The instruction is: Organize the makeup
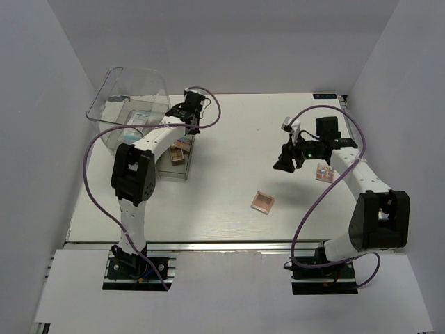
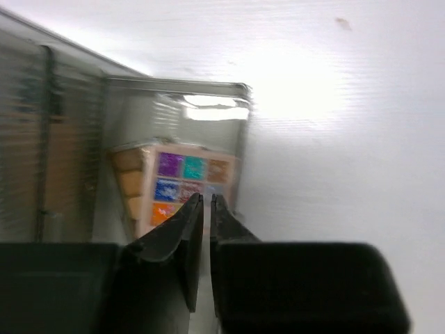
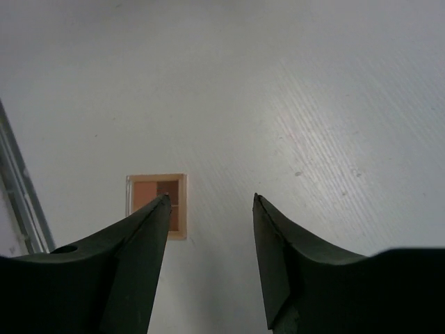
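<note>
A colourful eyeshadow palette (image 2: 186,182) lies in a small clear organizer tray (image 2: 240,125), with a peach compact (image 2: 129,182) beside it. My left gripper (image 2: 205,202) is shut and empty, its tips just above the palette's near edge; from above it (image 1: 186,129) hovers over that tray (image 1: 177,170). A square peach-brown palette (image 1: 263,202) lies on the table in the middle. My right gripper (image 1: 284,165) is open and empty above the table; in its wrist view the gripper (image 3: 210,198) has the square palette (image 3: 156,198) partly behind its left finger. Another small palette (image 1: 324,173) lies beside the right arm.
A large clear plastic bin (image 1: 104,104) stands at the back left, with a white-blue packet (image 1: 139,117) inside. White walls enclose the table on three sides. The table's near edge runs along the metal rail (image 1: 229,245).
</note>
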